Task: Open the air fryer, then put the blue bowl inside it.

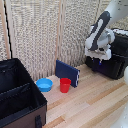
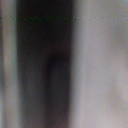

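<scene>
Pincer (image 1: 98, 56), its closure unreadable, hangs at the air fryer (image 1: 111, 62), apparently unopened, while the blue bowl (image 1: 44, 84) waits on the table (image 1: 85, 107).

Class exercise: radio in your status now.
Tool at air fryer, jaw state unclear. Blue bowl untouched on table beside red cup. Wrist view blurred.

At the upper right of the exterior view, the arm (image 1: 102, 30) is glossy white with rounded segments and dark grey joint bands; the wrist view is blurred.
</scene>
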